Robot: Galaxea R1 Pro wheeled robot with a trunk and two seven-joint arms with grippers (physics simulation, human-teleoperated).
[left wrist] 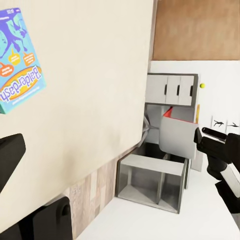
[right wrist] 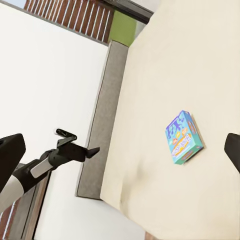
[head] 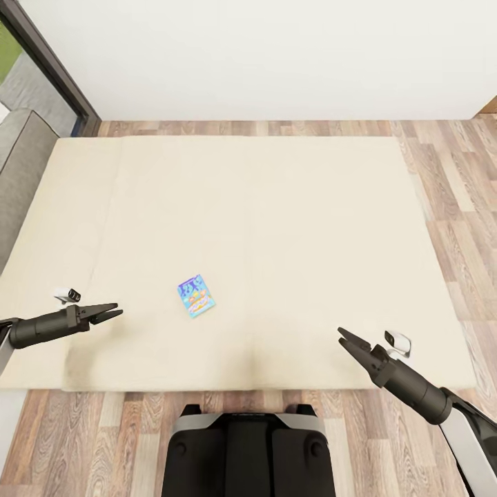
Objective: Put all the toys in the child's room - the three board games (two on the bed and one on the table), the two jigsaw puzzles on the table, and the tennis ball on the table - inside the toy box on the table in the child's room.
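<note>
From the head camera, the robot is parked at the foot edge of the bed (head: 290, 207), and there's one board game (head: 196, 295) lying flat on the beige mattress, sitting a bit left of the robot's middle. The left gripper (head: 116, 312) hovers over the near-left part of the mattress with its fingers wide open, nothing in them. The right gripper (head: 342, 337) is out over the near-right part, fingers also wide open and empty. The game sits between the two, but clearly nearer the left one, off to that gripper's right and slightly farther from the robot; its long side runs roughly away from the robot with a slight tilt. So I'd guess the left arm is the one to go for it. Left wrist camera: the board game (left wrist: 17, 62) is close, cover up, flat on the mattress, and the right gripper (left wrist: 199, 136) shows beyond the bed edge. Right wrist camera: the board game (right wrist: 184, 137) lies well out on the mattress, with the left gripper (right wrist: 96, 149) beyond it, holding nothing.
</note>
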